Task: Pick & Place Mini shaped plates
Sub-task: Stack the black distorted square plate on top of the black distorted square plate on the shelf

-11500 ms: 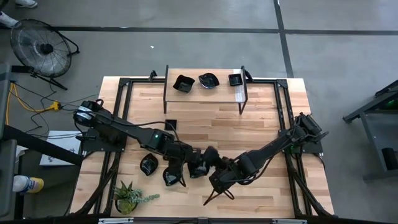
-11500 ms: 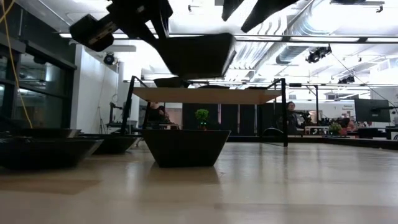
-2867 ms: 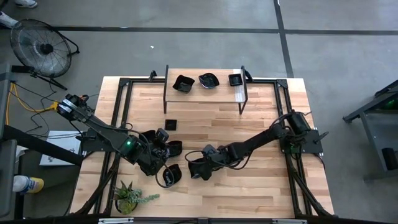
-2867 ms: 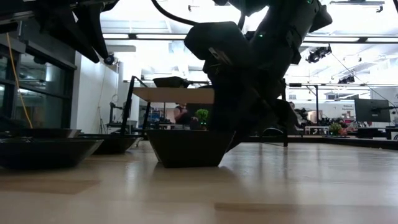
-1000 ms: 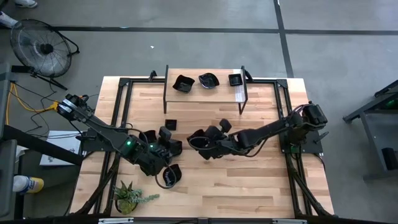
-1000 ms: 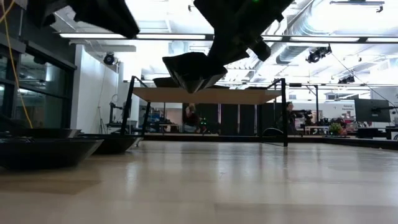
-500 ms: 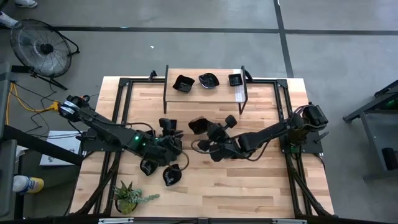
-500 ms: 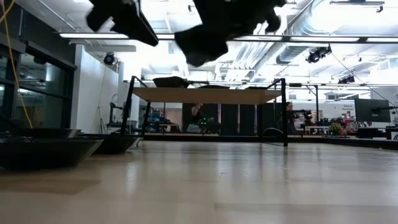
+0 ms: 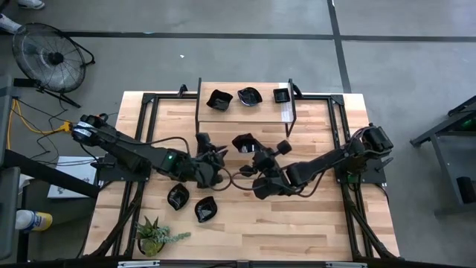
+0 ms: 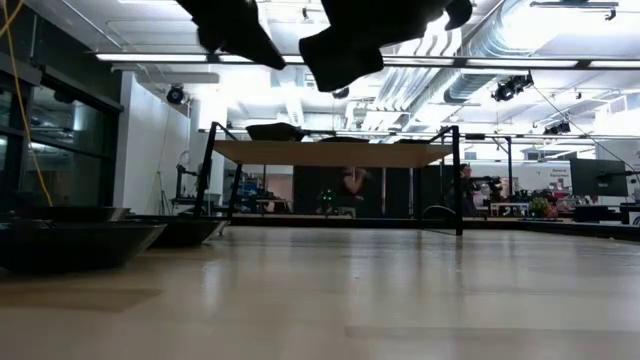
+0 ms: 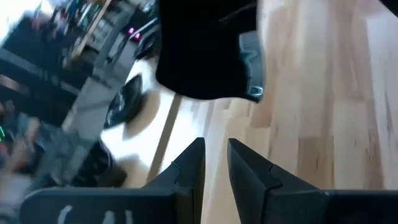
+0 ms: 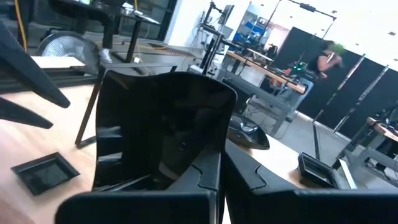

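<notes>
A glossy black mini shaped plate (image 9: 242,141) hangs above the table's middle, and my right gripper (image 9: 253,154) is shut on it. In the low view the plate (image 10: 345,50) is high above the wood. My left gripper (image 9: 217,158) hovers just left of it, its fingers (image 11: 198,152) a little open with nothing between them. Two more plates (image 9: 178,196) (image 9: 204,211) rest on their bases near the front left. Three plates (image 9: 249,96) sit on the raised shelf (image 9: 223,113). A small square plate (image 12: 46,173) lies flat on the table. My right gripper pinches the plate's rim (image 12: 210,160) between its two fingers, which point about level toward the table's far left. The plate is lifted clear and stands tipped up on edge, its hollow side facing the wrist camera.
A small potted plant (image 9: 156,237) stands at the front left corner. The shelf's legs (image 9: 291,119) stand on the table's far half. Bare wood lies in front of both grippers and at the right. A fan (image 9: 52,56) stands on the floor beyond the table.
My right gripper has carried the plate up and toward the table's far edge, turning its wrist so the plate tips up on edge. My left gripper has swung toward the far side, closer to the plate, and rolled as it went.
</notes>
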Robot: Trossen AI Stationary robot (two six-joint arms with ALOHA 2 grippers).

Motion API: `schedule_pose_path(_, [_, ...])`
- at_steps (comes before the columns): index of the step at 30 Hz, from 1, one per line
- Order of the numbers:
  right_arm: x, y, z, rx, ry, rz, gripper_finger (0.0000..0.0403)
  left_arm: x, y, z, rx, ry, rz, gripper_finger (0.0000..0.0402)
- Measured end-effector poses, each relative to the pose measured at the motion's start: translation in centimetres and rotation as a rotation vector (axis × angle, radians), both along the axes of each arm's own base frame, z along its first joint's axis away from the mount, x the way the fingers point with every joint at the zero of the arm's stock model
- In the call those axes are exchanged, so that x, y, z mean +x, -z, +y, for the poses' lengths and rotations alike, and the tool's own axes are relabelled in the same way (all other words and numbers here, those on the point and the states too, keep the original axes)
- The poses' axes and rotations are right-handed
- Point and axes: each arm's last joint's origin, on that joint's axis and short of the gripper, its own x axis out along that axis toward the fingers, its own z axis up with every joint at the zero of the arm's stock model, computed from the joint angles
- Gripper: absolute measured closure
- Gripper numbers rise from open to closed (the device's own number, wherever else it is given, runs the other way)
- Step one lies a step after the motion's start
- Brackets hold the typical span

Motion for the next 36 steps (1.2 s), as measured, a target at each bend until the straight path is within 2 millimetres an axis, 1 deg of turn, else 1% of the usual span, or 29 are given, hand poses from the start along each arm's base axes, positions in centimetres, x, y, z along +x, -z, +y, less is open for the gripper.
schedule_pose_path(3, [0.1,0.1,0.0,0.019,-0.030,0.014,0.0402,0.0,0.1,-0.2,0.125,0.125,0.135,0.0337])
schedule_pose_path(11, [0.5,0.4,-0.2,0.137,-0.144,0.020,0.0402,0.0,0.3,-0.5,0.561,0.496,0.512,0.0337])
schedule_pose_path(14, [0.7,0.5,-0.6,0.177,-0.165,0.015,0.0402,0.0,0.4,-0.5,0.693,0.614,0.615,0.0337])
schedule_pose_path(16, [0.9,0.5,-1.0,0.205,-0.180,0.014,0.0402,0.0,0.4,-0.5,0.752,0.645,0.654,0.0337])
schedule_pose_path(23, [1.3,0.7,-1.9,0.292,-0.222,0.003,0.0402,-0.1,0.5,-0.5,0.841,0.687,0.724,0.0337])
schedule_pose_path(30, [1.5,0.8,-2.1,0.328,-0.249,0.002,0.0402,-0.4,0.9,-0.3,0.851,0.711,0.794,0.0337])
schedule_pose_path(36, [1.5,0.7,-2.1,0.341,-0.264,-0.002,0.0402,-0.5,1.0,-0.3,0.841,0.710,0.798,0.0337])
